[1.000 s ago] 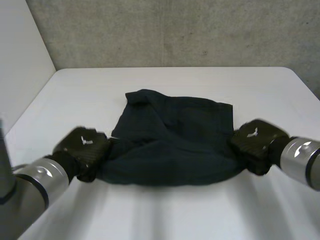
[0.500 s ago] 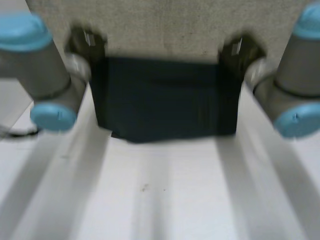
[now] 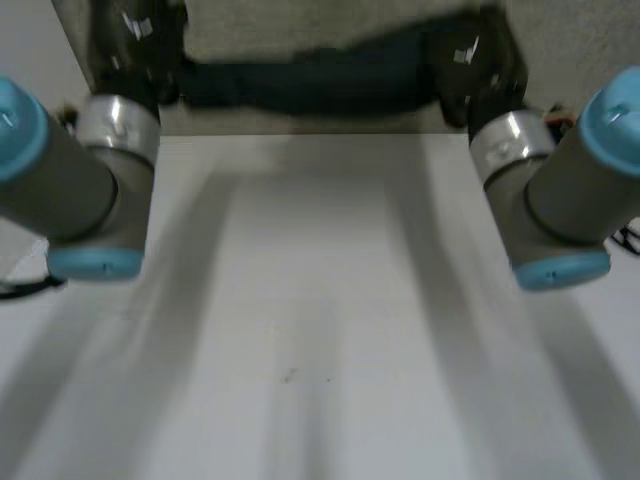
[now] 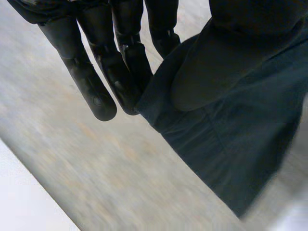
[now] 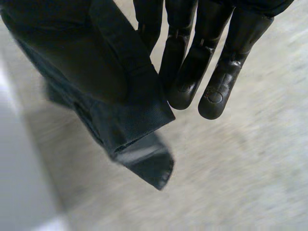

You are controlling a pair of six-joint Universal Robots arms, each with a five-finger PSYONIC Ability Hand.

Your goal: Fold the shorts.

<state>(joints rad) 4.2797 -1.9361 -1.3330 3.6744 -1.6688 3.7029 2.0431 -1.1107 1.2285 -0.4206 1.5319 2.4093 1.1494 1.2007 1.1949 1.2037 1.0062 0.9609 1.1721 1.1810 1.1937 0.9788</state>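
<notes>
— The left hand (image 4: 98, 82) pinched one end of the dark navy cloth shorts (image 4: 231, 154), its thumb pressed on the fabric against straight fingers. And the other?

— The right hand (image 5: 216, 72) did the same at the opposite end. Its thumb lay over a stitched hem, its fingers were straight behind it, and a corner of the cloth drooped below the pinch.

— Where was the garment, then?

— In the head view the shorts (image 3: 310, 85) hung as a band between the two hands. They were raised well above the white desk (image 3: 320, 320), toward its far side, and touched nothing else.

— How would you expect them to handle?

— Light and thoroughly limp, I'd judge. The free corner hung straight down, so the cloth would hold no shape of its own. It did not look fragile, and the weave looked matte rather than slick, so a firm pinch should hold.

— Best places to take hold?

— The seamed edges, where the fabric is doubled, such as the waistband corners or leg hems. A grip at both ends would spread it flat for laying down, while a grip in the middle would only bunch it.
</notes>
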